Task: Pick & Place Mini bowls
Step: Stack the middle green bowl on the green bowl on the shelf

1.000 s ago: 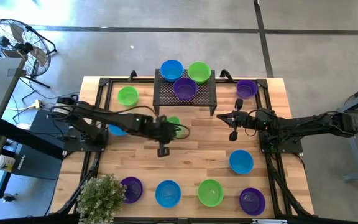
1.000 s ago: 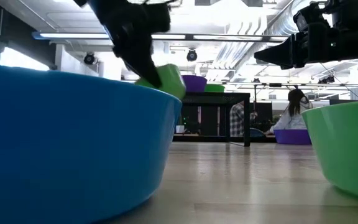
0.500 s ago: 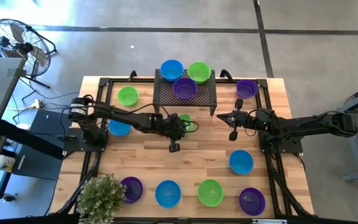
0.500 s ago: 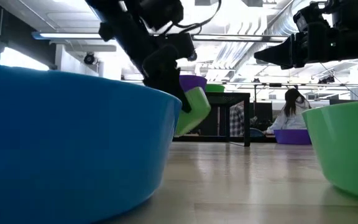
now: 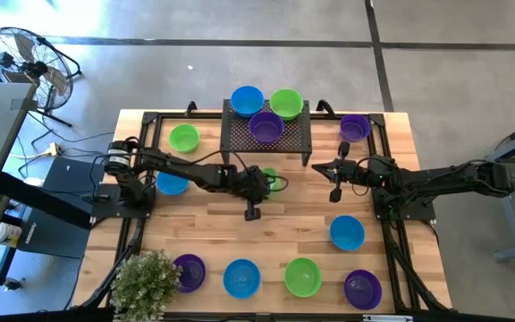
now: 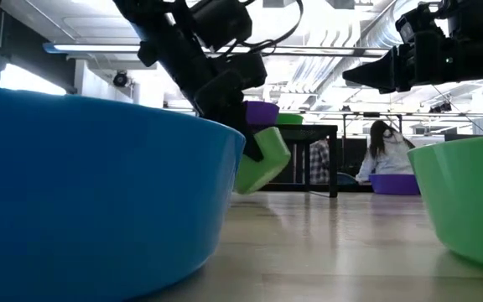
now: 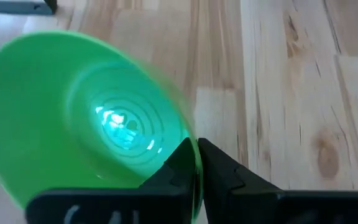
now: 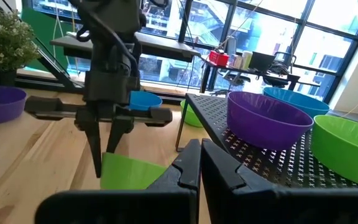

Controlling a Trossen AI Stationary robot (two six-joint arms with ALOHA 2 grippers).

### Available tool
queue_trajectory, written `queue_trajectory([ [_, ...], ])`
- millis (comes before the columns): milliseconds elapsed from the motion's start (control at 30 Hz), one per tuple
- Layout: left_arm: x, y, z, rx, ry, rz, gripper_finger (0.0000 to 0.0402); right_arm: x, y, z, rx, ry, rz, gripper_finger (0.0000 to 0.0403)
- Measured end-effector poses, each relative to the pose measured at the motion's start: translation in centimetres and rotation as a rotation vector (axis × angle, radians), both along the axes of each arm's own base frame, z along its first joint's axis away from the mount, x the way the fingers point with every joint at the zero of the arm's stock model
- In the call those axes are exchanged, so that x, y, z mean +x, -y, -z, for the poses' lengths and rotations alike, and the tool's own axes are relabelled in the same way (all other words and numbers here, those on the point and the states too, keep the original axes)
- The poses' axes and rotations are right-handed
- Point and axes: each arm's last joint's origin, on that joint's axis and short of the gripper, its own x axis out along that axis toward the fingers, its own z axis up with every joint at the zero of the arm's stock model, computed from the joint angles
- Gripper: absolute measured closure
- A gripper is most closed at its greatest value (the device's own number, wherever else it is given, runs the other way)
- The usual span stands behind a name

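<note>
Left gripper (image 7: pixel 196 163) pinches rim of tilted green bowl (image 7: pixel 86 118) beside rack (image 5: pixel 266 132). Right gripper (image 5: pixel 333 172) closed, empty, mid-table.

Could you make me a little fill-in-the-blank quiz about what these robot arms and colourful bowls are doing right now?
1. The left gripper is shut on the rim of a ____ mini bowl.
2. The number of bowls resting on the black rack is ____.
3. The right gripper holds ____.
4. The bowl on the rack nearest the arms is coloured ____.

Missing words: green; three; nothing; purple
</note>
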Motion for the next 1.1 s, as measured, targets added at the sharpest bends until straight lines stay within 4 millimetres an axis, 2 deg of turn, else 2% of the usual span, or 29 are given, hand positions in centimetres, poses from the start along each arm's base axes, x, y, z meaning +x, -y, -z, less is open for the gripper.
queue_trajectory([
  [733, -0.1, 0.3, -0.6, -0.061, 0.021, 0.069, 0.0302, 0.0, 0.0, 0.0, 0.0, -0.001, 0.0, 0.0402],
  [833, -0.3, 0.3, -0.4, -0.068, -0.007, 0.075, 0.0317, 0.0, 0.0, 0.0, 0.0, -0.001, 0.0, 0.0401],
  [1033, -0.3, 0.2, 0.7, -0.046, -0.059, 0.053, 0.0388, 0.0, 0.0, 0.0, 0.0, -0.001, 0.0, 0.0401],
  [1100, -0.3, 0.2, 0.8, -0.041, -0.063, 0.049, 0.0396, 0.0, 0.0, 0.0, 0.0, -0.001, 0.0, 0.0401],
])
